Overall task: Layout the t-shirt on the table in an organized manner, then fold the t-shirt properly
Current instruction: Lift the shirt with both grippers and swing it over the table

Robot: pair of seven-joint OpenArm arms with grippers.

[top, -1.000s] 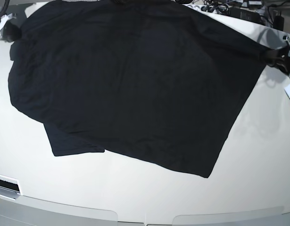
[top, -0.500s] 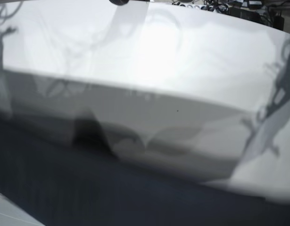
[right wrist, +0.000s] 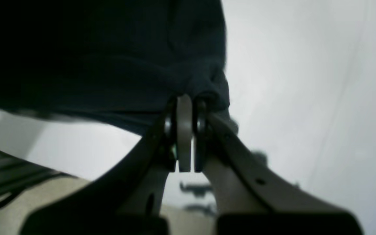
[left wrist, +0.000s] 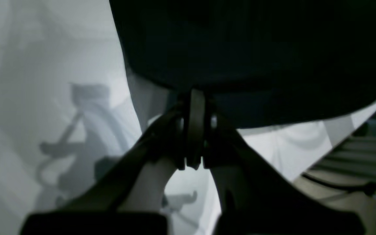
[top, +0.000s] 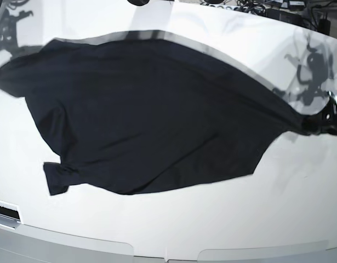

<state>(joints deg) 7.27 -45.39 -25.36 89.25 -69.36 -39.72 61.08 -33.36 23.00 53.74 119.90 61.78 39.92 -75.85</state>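
Observation:
The black t-shirt (top: 152,120) is stretched wide across the white table (top: 212,230), its middle sagging toward the front, with a crumpled sleeve (top: 56,175) at lower left. My left gripper (top: 325,123) is at the right edge of the base view, shut on a pulled-out corner of the shirt. In the left wrist view the left gripper (left wrist: 193,98) pinches the cloth edge (left wrist: 256,65). In the right wrist view my right gripper (right wrist: 186,101) is shut on bunched cloth (right wrist: 126,71). In the base view the shirt's left corner runs to the frame edge and the right gripper is not visible there.
Cables and black devices (top: 278,10) lie along the table's far right edge. Arm shadows fall on the tabletop at far right (top: 308,71) and far left (top: 9,30). The table's curved front edge (top: 168,249) runs along the bottom.
The shirt was spread wide over the table, then lifted high and near the camera at the bottom of the picture, leaving bare table in view. Now it is lower and pulled taut sideways between both grippers.

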